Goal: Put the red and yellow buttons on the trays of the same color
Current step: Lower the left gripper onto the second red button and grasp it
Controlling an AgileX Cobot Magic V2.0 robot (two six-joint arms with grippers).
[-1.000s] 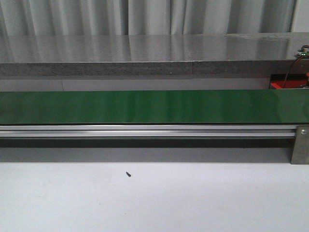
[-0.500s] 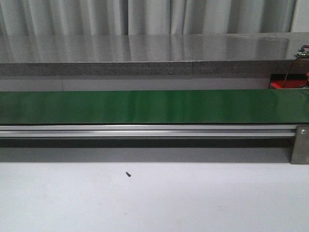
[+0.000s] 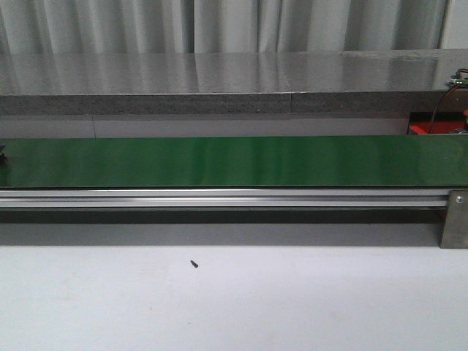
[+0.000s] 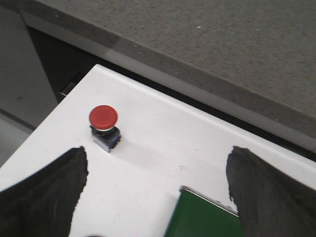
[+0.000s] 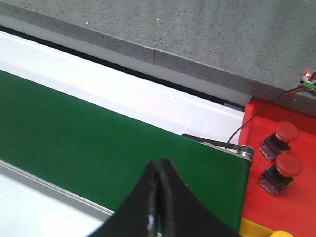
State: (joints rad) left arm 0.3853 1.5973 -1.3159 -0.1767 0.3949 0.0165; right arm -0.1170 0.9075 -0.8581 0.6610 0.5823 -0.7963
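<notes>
Left wrist view: the left gripper [image 4: 157,190] gapes wide and empty over the white counter [image 4: 163,143], a red button [image 4: 104,126] at its 11 o'clock. The right gripper [image 5: 159,170], pinched closed and empty, hangs above the green belt [image 5: 98,143]; two red buttons [image 5: 282,163] sit on the red tray [image 5: 256,197].
</notes>
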